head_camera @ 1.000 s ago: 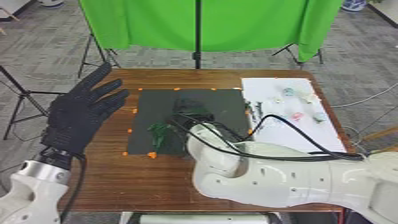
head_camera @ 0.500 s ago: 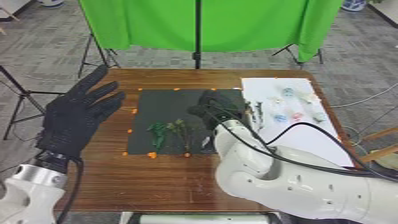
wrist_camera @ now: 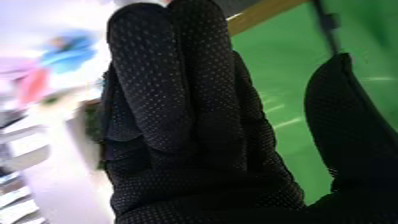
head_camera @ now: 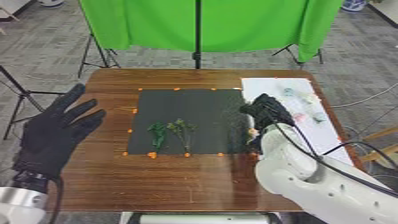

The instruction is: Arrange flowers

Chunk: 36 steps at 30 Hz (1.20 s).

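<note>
1. Brown table (head_camera: 133, 185) with black mat (head_camera: 191, 107).
2. Green stems (head_camera: 157, 134) on mat; pastel flowers (wrist_camera: 69, 55) right of it.
3. Right robot hand (head_camera: 267, 112), open, at mat's right edge; left robot hand (head_camera: 53, 135), open, left of mat.

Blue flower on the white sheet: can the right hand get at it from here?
Probably yes: the right hand is open over the white sheet, the blue flower lies close by, and nothing visible stands between them.

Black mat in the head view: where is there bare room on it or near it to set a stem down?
Bare: the black mat beyond the two green stems, and the table between the mat and its own front edge. Crowded: the white sheet, with flowers and the right hand.
</note>
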Tool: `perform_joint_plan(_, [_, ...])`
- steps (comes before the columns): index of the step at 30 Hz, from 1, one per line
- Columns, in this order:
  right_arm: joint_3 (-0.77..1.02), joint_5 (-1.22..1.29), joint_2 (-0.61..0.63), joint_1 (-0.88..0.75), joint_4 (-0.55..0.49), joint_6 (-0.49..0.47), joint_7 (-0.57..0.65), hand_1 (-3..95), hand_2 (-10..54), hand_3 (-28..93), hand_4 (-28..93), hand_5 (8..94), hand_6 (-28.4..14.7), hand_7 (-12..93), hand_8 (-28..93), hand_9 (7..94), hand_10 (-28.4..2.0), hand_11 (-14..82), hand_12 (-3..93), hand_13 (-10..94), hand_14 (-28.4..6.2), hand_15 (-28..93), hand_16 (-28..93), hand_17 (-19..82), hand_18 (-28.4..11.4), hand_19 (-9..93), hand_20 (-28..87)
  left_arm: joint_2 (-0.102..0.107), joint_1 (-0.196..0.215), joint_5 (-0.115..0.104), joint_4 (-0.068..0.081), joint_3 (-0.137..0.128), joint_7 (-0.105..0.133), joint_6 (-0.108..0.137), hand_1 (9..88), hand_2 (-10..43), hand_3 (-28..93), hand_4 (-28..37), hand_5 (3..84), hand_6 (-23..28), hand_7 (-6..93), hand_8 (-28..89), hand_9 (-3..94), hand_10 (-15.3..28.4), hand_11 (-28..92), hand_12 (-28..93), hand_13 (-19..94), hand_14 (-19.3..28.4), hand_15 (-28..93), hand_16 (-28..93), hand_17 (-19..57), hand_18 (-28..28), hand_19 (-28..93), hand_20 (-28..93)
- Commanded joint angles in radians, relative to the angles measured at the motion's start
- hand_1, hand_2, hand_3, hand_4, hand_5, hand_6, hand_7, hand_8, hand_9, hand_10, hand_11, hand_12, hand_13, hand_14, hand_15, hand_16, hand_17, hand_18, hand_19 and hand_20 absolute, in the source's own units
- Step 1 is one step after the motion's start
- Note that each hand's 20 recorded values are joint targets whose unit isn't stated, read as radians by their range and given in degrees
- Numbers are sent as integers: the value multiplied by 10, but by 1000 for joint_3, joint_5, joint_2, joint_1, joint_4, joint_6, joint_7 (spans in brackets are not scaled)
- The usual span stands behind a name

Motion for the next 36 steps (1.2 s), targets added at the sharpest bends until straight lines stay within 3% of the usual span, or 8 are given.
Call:
perform_joint_plan(1, [15,-13,49,-3,52,-17,29,266,49,711,-216,574,-57,103,-114,889,-153,262,172,818,-128,561,155,354,-284,931,114,-49,109,-18,-4,-66,48,36,208,72,750,-274,260,48,153,-108,228,174,193,122,162,259,433,-35,-159,237,484,165])
perform_joint_plan(4, [-25,-14,45,28,78,-34,30,269,37,709,-218,567,-59,102,-113,888,-153,263,173,818,-127,561,156,355,-284,932,112,-63,131,-23,-2,-81,57,33,201,70,750,-280,260,47,154,-108,231,174,195,122,165,265,466,-53,-158,235,482,185])
perform_joint_plan(10, [-121,3,8,120,145,-89,33,276,13,704,-222,561,-59,101,-112,881,-153,268,173,816,-126,565,159,355,-284,932,109,-59,142,-47,13,-61,88,35,189,70,745,-282,260,46,154,-107,233,176,195,124,165,268,481,-61,-157,232,479,196])
perform_joint_plan(22, [-246,-12,-82,235,261,-202,58,286,-33,676,-227,550,-60,101,-109,891,-146,292,179,829,-117,584,165,364,-282,932,97,-60,113,-47,21,-25,91,17,179,72,741,-283,260,45,152,-106,236,177,191,126,163,266,477,-69,-156,229,470,210])
perform_joint_plan(30, [-305,-13,-105,255,319,-208,54,352,-87,693,-239,647,-39,118,-113,916,-118,305,181,848,-95,590,168,374,-261,932,73,-57,114,-50,21,-14,108,20,181,71,741,-283,260,44,151,-106,237,177,189,127,161,262,462,-68,-154,229,469,217])
perform_joint_plan(33, [-338,-39,-109,263,340,-192,57,385,-95,706,-255,702,-22,135,-116,924,-107,308,181,854,-88,588,172,381,-251,932,71,-59,109,-50,21,-10,100,16,182,71,742,-283,260,44,151,-106,237,176,189,128,161,261,457,-65,-154,229,469,219])
perform_joint_plan(36, [-359,-58,-113,271,363,-162,55,470,-95,672,-277,779,-8,146,-17,935,-96,311,175,869,-74,572,178,390,-236,932,35,-54,102,-51,23,-3,103,23,182,71,742,-283,260,44,151,-106,237,177,189,129,162,260,453,-62,-153,229,469,221])
